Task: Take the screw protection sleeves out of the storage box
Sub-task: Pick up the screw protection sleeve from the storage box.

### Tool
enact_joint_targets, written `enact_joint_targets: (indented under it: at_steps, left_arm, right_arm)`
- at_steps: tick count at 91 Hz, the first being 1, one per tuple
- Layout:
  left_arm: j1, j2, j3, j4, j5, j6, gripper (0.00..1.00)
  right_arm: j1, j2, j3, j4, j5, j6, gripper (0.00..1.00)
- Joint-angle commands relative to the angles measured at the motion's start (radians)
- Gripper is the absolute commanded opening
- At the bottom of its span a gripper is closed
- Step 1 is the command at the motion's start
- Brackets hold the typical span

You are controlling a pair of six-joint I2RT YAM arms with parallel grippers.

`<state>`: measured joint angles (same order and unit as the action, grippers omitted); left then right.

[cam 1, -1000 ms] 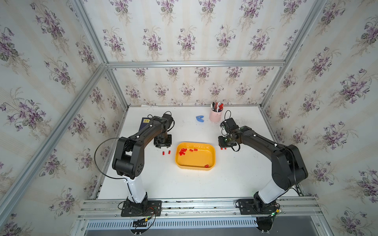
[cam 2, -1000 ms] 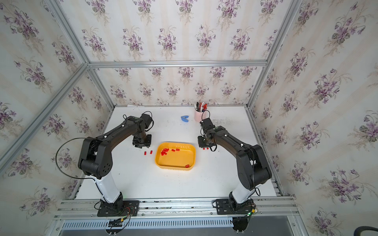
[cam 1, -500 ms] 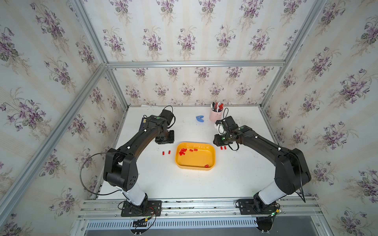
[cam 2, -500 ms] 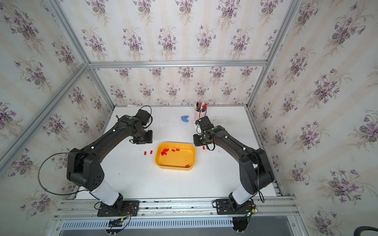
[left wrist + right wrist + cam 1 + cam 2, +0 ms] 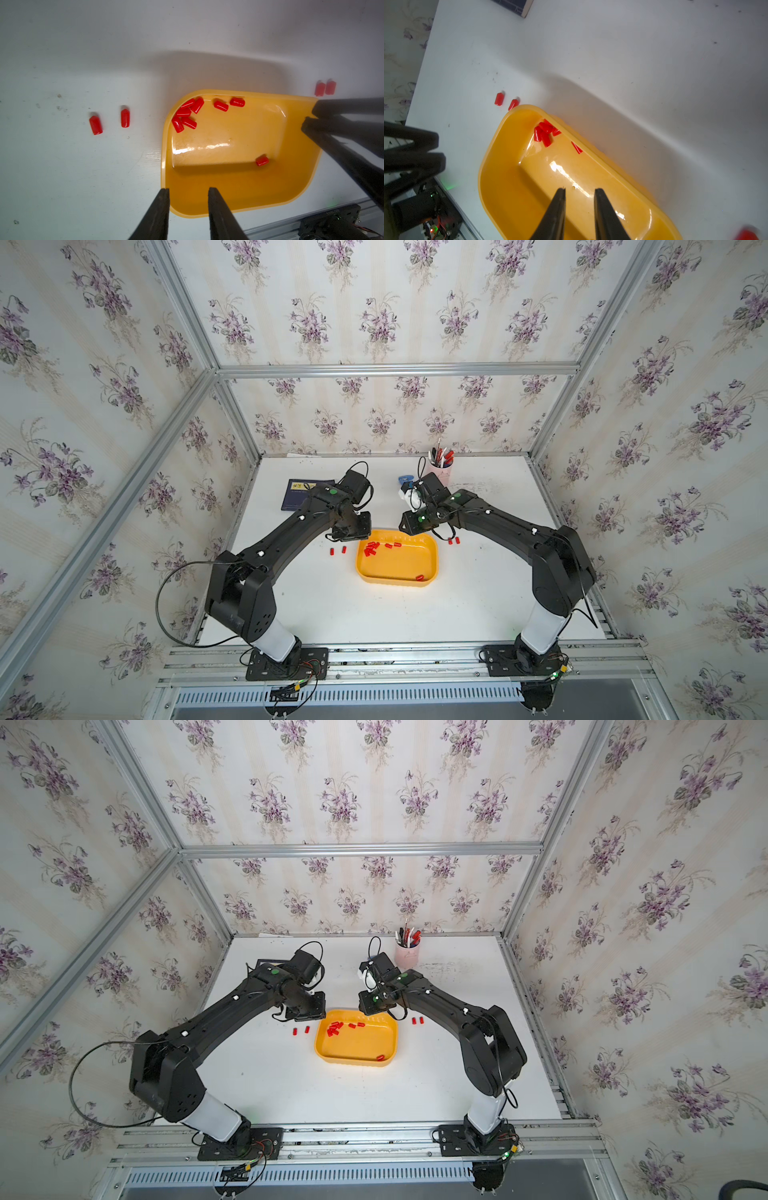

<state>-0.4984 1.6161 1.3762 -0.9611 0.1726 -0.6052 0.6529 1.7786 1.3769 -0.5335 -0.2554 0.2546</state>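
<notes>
Screw protection sleeves (image 5: 189,122): eight are counted in storage box (image 5: 228,178), four on table (image 5: 62,176). Left gripper (image 5: 188,193), right gripper (image 5: 579,193): narrowly parted, empty. Lone corner sleeve (image 5: 262,161) is hidden from right wrist view.

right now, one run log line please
left gripper open, empty | right gripper open, empty | storage box holds eight sleeves | four sleeves on table

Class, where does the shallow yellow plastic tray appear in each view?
Top view: yellow tray central on the white table.
Top view: same place.
Left wrist view: tray below left hand.
Right wrist view: tray below right hand.
Shared landmark: red sleeve cluster in one corner.
</notes>
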Motion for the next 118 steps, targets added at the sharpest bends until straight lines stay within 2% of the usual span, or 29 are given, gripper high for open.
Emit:
enact_joint_targets:
  at_steps: [1,12,16,25,42,57,99,118]
  left_arm:
    - [-0.029,0.02,0.021,-0.021,0.007,-0.092,0.37]
    - [-0.023,-0.003,0.008,-0.002,-0.034,-0.173,0.37]
    - [-0.014,-0.023,0.003,0.006,-0.047,-0.19,0.37]
    - [0.041,-0.068,0.019,-0.001,-0.05,-0.188,0.38]
    - [0.205,-0.121,0.007,-0.011,-0.029,-0.113,0.37]
    - [0.285,-0.151,-0.01,-0.007,-0.035,-0.035,0.37]
    - [0.322,-0.165,-0.057,0.019,-0.015,0.01,0.36]
    - [0.332,-0.168,-0.08,0.028,-0.01,0.016,0.35]
  right_arm:
    - [-0.032,-0.029,-0.002,0.004,-0.026,0.064,0.29]
    - [-0.023,-0.062,-0.034,0.047,-0.18,-0.002,0.29]
    - [-0.007,-0.053,-0.036,0.043,-0.199,-0.022,0.29]
    - [0.05,-0.011,-0.02,0.016,-0.154,-0.063,0.29]
    - [0.141,0.103,0.05,0.04,-0.06,-0.078,0.29]
    - [0.204,0.224,0.163,0.006,-0.006,-0.11,0.28]
    - [0.242,0.326,0.194,-0.015,0.09,-0.144,0.27]
    - [0.244,0.346,0.203,-0.002,0.091,-0.156,0.28]
